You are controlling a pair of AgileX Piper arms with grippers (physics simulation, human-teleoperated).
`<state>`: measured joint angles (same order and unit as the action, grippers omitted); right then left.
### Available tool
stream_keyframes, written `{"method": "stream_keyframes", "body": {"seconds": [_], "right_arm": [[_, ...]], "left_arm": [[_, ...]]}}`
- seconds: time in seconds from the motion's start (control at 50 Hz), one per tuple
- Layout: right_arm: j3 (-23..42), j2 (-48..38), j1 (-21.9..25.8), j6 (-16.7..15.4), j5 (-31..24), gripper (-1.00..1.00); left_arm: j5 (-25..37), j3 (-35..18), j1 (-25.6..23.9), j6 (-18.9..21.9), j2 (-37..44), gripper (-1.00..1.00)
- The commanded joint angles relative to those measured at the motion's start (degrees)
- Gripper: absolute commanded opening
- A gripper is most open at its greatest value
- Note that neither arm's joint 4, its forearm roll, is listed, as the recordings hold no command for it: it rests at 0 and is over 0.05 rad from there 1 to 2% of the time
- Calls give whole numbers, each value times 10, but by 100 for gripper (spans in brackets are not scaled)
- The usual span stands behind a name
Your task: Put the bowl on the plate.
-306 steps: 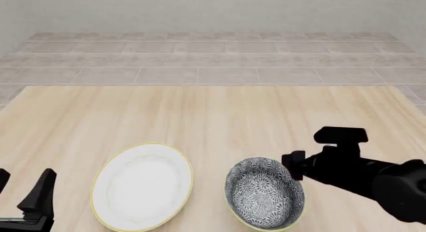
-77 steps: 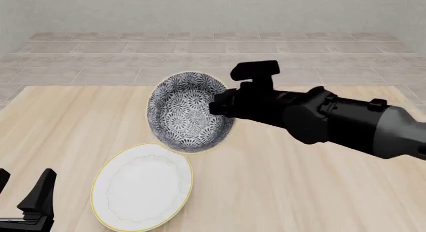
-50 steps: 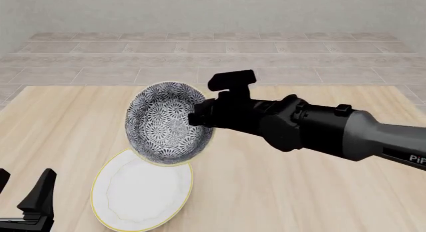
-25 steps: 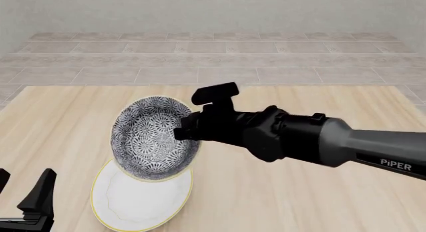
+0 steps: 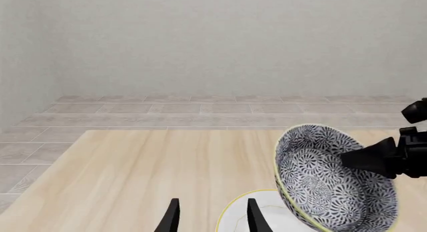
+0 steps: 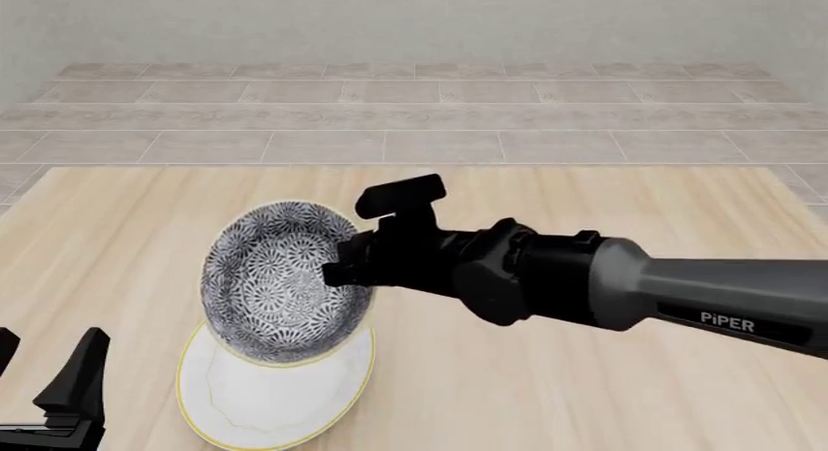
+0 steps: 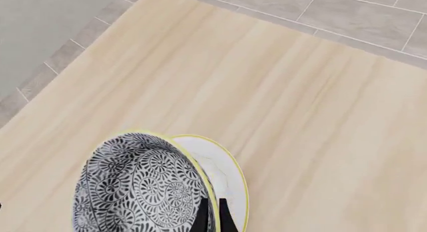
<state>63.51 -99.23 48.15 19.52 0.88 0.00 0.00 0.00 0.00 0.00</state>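
Presently the right arm's black gripper [image 6: 339, 273] is pinching the rim of the round deep bowl with a dense grey-and-white floral pattern and thin yellowish rim [image 6: 278, 281], one finger inside the wall and one outside, as the right wrist view shows with the two fingertips [image 7: 202, 217] sitting close together across the rim. The bowl is hanging tilted in the air, its opening facing partly toward the near edge of the light wooden table [image 6: 583, 393], and it is sitting above the far part of the flat round white plate with a thin yellow edge [image 6: 278, 402]. Whether the bowl's lower rim is touching the plate cannot be told. The plate is lying flat near the table's near edge, left of centre. The left arm's black gripper [image 6: 46, 388] is resting near the near left corner, well apart from both dishes, its two fingers [image 5: 172, 219] standing spread with nothing between them
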Motion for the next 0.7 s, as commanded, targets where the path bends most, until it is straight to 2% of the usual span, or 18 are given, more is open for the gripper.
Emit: {"method": "stream_keyframes", "body": {"seconds": [0.02,0.7], "right_arm": [[4,-10,2,6,9,-100],[-4,-37,16,14,24,-100]], "left_arm": [[0,0,0,0,0,100],[0,0,0,0,0,100]]}}
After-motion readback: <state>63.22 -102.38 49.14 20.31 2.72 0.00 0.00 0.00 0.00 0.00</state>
